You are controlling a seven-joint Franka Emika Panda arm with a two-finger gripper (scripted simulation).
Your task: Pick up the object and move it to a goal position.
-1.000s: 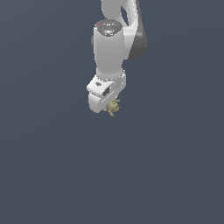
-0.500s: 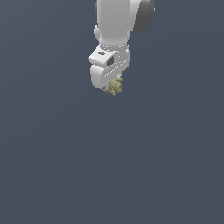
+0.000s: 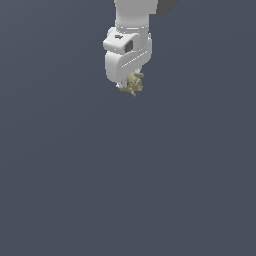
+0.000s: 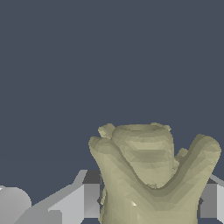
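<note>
Now my gripper [image 3: 131,88] sits higher in exterior view than a second ago, clenched on object [image 3: 133,84]. Object up with it, clear of grey floor [image 3: 125,190]. I judge transport underway; goal not visible.

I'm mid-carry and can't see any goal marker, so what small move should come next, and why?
Probably keep the hand shut and carry on slowly. The object sits between the fingers, clear of the surface, and the wrist view shows it filling the grip. No goal shows in either view, so direction is unclear.
</note>
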